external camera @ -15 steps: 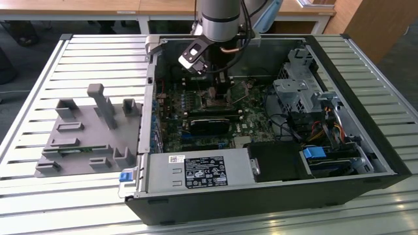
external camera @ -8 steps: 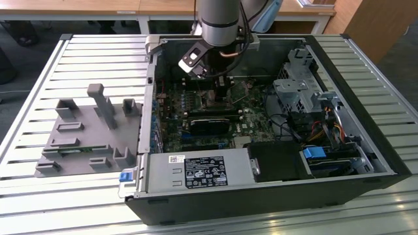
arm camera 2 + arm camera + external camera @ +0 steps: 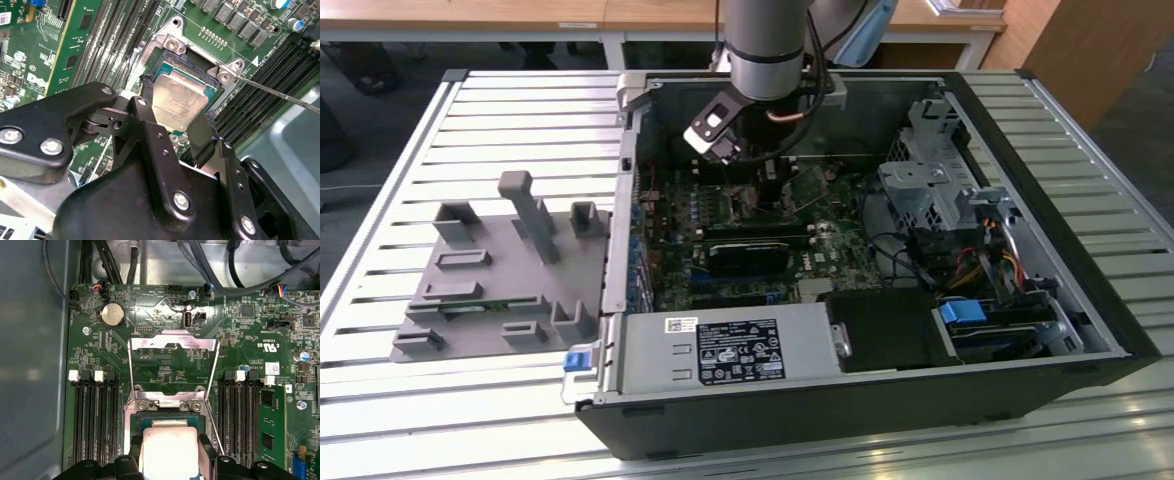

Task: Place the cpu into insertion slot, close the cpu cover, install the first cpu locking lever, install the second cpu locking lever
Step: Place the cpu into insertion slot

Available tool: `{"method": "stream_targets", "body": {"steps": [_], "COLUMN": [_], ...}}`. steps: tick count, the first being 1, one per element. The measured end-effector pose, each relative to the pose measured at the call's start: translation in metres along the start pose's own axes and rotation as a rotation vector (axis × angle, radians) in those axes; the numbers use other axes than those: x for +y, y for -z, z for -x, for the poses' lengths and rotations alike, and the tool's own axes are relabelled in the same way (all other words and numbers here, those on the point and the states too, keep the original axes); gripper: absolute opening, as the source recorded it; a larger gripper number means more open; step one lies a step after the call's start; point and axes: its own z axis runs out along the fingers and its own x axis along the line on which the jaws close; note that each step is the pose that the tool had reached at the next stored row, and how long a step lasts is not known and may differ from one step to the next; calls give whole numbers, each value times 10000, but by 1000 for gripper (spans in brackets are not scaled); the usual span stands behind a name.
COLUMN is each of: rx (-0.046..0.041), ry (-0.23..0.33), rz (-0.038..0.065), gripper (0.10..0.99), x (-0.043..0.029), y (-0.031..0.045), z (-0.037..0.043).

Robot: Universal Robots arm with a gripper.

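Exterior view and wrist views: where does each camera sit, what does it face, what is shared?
Exterior view: off-arm, above, looking down into the computer case; arm shows.
First wrist view: wrist-mounted, facing the open cpu cover; end effector shows.
Second wrist view: wrist-mounted, looking past the end effector at the insertion slot.
Both share the held cpu.

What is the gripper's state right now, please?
The gripper is closed, holding the cpu between its fingers.
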Motion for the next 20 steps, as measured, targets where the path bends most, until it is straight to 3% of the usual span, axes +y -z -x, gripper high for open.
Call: {"method": "stream_targets", "body": {"steps": [20], "rx": [-50], "ry": [-30], "rz": [0], "gripper": [525], "x": [-12], "y": [-84], "z": [-14]}}
